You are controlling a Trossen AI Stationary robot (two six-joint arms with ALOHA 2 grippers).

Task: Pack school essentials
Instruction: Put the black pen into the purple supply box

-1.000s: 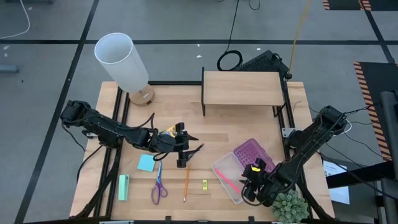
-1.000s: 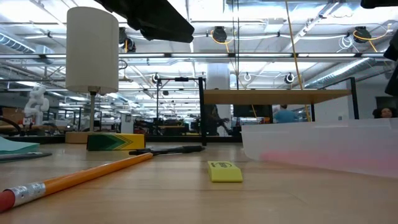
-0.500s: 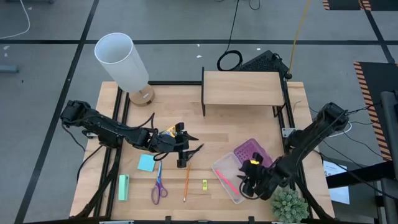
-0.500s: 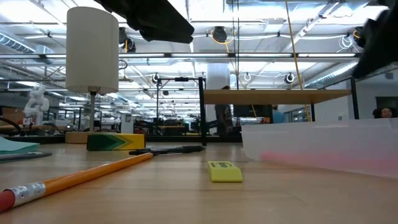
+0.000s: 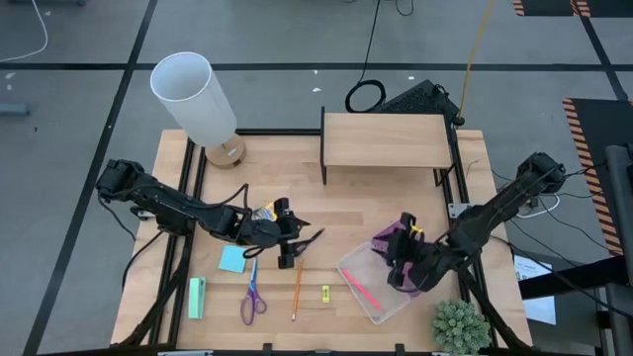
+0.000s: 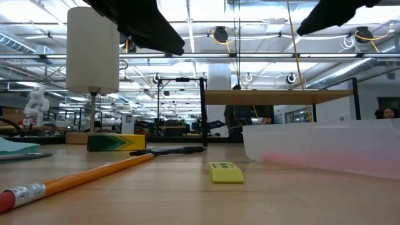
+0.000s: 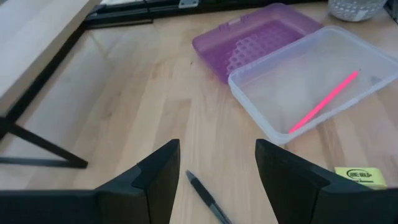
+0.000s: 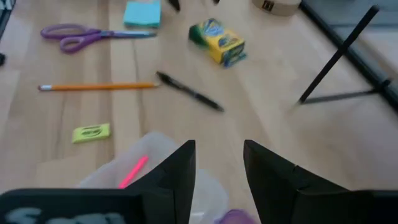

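Nearest the front edge lie the pencil [image 5: 296, 290], the yellow piece [image 5: 324, 293] and the scissors [image 5: 251, 293], with the note pad [image 5: 232, 259] just behind them. Next comes the black pen [image 7: 205, 198], flat on the tabletop. The left pincer [image 7: 216, 149] hovers over it, released and empty, the pen's far end showing between its fingers. This looks like the pick in hand. The left pincer should come straight down, span the barrel crosswise near its middle, and clench only once low enough. The crayon box [image 8: 217, 41] sits close by, so it should keep clear of that. Farther off, the clear case [image 7: 252, 112] holds the pink pen [image 7: 323, 101]. The right pincer [image 8: 219, 152] hangs above it, released.
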